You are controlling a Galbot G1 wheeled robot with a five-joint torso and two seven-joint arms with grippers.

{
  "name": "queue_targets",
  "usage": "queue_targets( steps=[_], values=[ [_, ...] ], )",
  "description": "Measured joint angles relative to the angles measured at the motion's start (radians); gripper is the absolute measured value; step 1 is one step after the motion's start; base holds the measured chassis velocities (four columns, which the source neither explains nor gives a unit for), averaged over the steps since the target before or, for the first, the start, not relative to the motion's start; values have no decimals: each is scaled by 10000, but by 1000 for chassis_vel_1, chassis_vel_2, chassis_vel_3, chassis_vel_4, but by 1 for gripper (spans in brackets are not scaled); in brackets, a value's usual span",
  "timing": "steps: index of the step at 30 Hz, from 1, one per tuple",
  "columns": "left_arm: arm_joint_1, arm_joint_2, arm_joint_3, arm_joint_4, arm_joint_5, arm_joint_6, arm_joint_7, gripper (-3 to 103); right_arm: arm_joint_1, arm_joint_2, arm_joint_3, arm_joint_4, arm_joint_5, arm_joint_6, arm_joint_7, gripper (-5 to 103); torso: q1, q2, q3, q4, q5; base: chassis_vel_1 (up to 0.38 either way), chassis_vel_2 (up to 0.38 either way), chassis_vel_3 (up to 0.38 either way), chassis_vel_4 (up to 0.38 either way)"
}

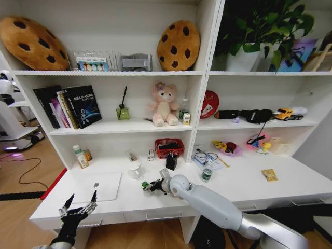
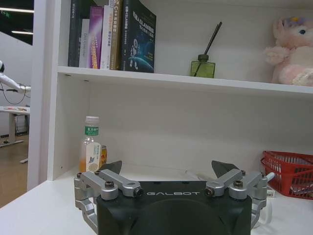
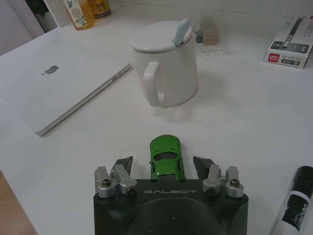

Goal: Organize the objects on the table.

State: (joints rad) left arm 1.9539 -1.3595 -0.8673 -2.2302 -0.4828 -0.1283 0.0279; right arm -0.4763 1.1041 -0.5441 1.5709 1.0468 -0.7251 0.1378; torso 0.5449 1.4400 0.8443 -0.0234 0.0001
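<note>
A tiny green toy car (image 3: 166, 159) sits on the white table (image 3: 234, 122) between the two fingers of my right gripper (image 3: 165, 165), which is open with a gap on each side of the car. In the head view this gripper (image 1: 147, 185) is at the middle of the table (image 1: 244, 184), with the car (image 1: 144, 184) at its tip. The silver-white laptop (image 1: 98, 187) lies closed to its left. My left gripper (image 1: 81, 199) hovers open and holding nothing over the table's front left edge, by the laptop's corner. A green-and-silver can (image 1: 207, 175) stands right of centre.
A white lidded mug (image 3: 166, 63) stands just beyond the car, and a black marker (image 3: 298, 196) lies beside the right gripper. A red basket (image 1: 169, 147), a black pen holder (image 1: 171, 161), bottles (image 1: 80, 156) and a small pen box (image 3: 288, 46) line the back of the table.
</note>
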Motion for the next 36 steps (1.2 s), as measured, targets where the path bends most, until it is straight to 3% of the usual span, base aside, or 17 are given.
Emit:
queue_targets(
  steps=[7,11,14,16,17,26,36],
  values=[
    [0,0,0,0,0,0,0,100,41,65,-18,-126,-19,-4,48,71,0,0,0,0,0,0,0,0,0],
    [0,0,0,0,0,1,0,100,0,39,-23,-137,-35,-16,160,64,-1,1,-1,0,0,0,0,0,0],
    [1,0,0,0,0,0,0,100,-50,2,-14,-152,-42,-17,222,51,-1,1,0,-3,-1,0,0,0,0],
    [0,0,0,0,0,0,0,100,-59,4,-7,-166,-43,-16,231,51,-1,1,0,-3,-1,0,0,0,0],
    [0,0,0,0,0,0,0,100,-70,18,1,-188,-45,-16,235,44,-1,1,0,-4,-1,0,0,0,0],
    [0,0,0,0,0,0,0,100,-116,125,28,-230,-12,-15,246,33,0,-1,2,-2,-2,0,0,0,0],
    [1,0,0,0,0,1,0,100,-512,-283,419,687,258,52,414,33,4,-7,8,6,-1,0,0,0,0]
  ],
)
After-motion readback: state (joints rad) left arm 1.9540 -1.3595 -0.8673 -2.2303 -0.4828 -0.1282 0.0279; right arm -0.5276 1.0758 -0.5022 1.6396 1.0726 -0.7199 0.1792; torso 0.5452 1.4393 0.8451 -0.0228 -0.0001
